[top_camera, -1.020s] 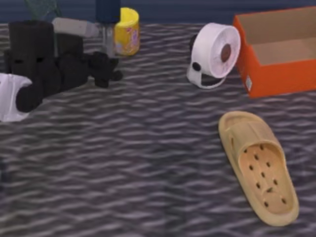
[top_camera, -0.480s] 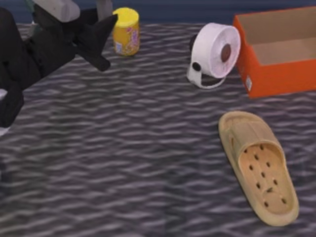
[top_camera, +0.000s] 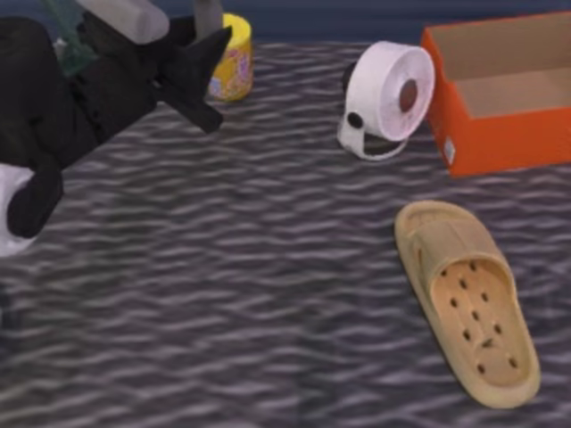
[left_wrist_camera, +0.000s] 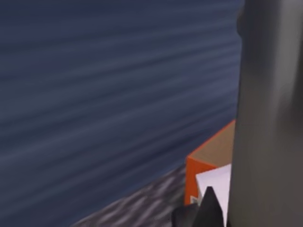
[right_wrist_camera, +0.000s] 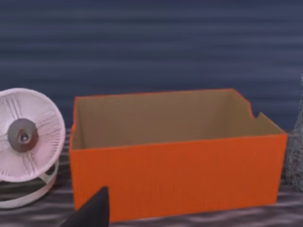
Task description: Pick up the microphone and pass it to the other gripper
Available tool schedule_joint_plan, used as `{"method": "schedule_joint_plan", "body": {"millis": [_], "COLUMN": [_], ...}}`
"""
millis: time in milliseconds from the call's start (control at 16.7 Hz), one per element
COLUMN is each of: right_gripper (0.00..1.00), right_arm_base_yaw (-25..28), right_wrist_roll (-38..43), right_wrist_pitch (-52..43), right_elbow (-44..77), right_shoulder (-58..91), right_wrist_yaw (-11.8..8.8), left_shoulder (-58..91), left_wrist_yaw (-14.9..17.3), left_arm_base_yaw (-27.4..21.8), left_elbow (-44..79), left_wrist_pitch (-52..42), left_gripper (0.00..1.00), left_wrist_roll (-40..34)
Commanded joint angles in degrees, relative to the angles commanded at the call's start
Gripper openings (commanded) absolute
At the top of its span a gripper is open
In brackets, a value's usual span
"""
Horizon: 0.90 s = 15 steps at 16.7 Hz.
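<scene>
My left gripper (top_camera: 214, 77) hangs raised over the far left corner of the table, close to the back edge. It is closed on the microphone (top_camera: 207, 16), a slim mic of which only the grey cylindrical handle shows. The handle stands between the black fingers (top_camera: 203, 109) and is cut off by the top view's upper edge. In the left wrist view the same handle (left_wrist_camera: 270, 118) fills one side of the picture from edge to edge, with one black fingertip (left_wrist_camera: 209, 208) beside it.

Just beside the gripper, partly behind it, stands a yellow cylindrical can with a printed label (top_camera: 234, 59). Its lid is on, so I cannot see inside.

The grey wave-patterned tablecloth (top_camera: 223, 294) lies bare across the middle and the near left. A round white desk fan (top_camera: 389, 96) stands near the back, well apart from my left gripper. Just to its right is an open orange cardboard shoebox (top_camera: 449, 107), which runs off the right edge. The box's inside shows plain brown card walls and floor (right_wrist_camera: 161, 118). A tan perforated rubber slipper (top_camera: 468, 303) lies nearer, on the right half.

My right gripper (right_wrist_camera: 92, 210) is out of the top view. It looks at the orange box from the front, and I cannot tell how far it stands open.
</scene>
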Motion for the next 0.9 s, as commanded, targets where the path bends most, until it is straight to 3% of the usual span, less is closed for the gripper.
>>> {"method": "schedule_joint_plan", "body": {"millis": [360, 480, 900], "right_gripper": [1.00, 1.00, 1.00], "right_arm_base_yaw": [0.0, 0.0, 0.0], "right_wrist_roll": [0.0, 0.0, 0.0], "right_wrist_pitch": [0.0, 0.0, 0.0], "right_elbow": [0.0, 0.0, 0.0], "right_shoulder": [0.0, 0.0, 0.0], "right_wrist_yaw": [0.0, 0.0, 0.0], "left_shoulder": [-1.8, -2.6, -2.7], "left_wrist_yaw": [-15.6, -19.1, -20.1], "left_arm_base_yaw": [-14.8, -18.3, -19.3], "left_elbow": [-2.1, -2.6, -2.7], "left_wrist_pitch": [1.7, 2.1, 2.2], "left_gripper": [0.00, 0.00, 0.00], "left_wrist_roll": [-0.2, -0.2, -0.2]}}
